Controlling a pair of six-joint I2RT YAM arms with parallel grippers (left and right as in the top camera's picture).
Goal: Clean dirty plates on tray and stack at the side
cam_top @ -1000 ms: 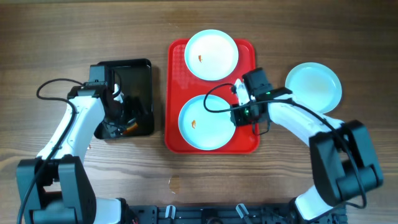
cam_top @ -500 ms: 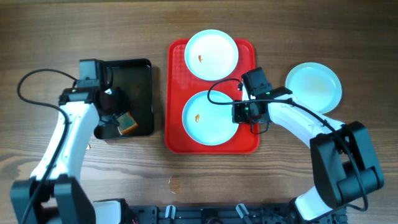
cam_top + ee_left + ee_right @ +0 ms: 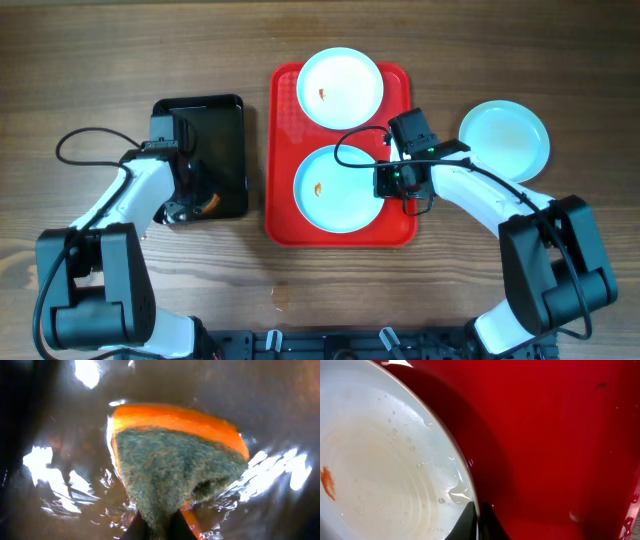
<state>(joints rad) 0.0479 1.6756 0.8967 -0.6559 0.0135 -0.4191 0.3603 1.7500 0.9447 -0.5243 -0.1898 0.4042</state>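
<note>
The red tray [image 3: 280, 215] holds two pale dirty plates. The far one [image 3: 340, 88] and the near one [image 3: 335, 190] each carry a small orange smear. A third plate [image 3: 505, 138] lies on the table to the right of the tray. My right gripper [image 3: 385, 182] is shut on the near plate's right rim; the right wrist view shows its jaws [image 3: 479, 522] pinching the rim of the plate [image 3: 380, 460] over the tray [image 3: 560, 435]. My left gripper [image 3: 195, 200] is shut on an orange-and-green sponge [image 3: 175, 460], jaws [image 3: 156, 527] squeezing its green side.
A black tray [image 3: 225, 130] with a wet, shiny floor sits left of the red tray, and the sponge [image 3: 207, 204] shows at its near right corner. Bare wooden table surrounds both trays.
My left gripper has lowered and closed on the sponge at the black tray's near end. My right gripper has finished closing on the near plate's rim, and that plate has slid slightly right.
</note>
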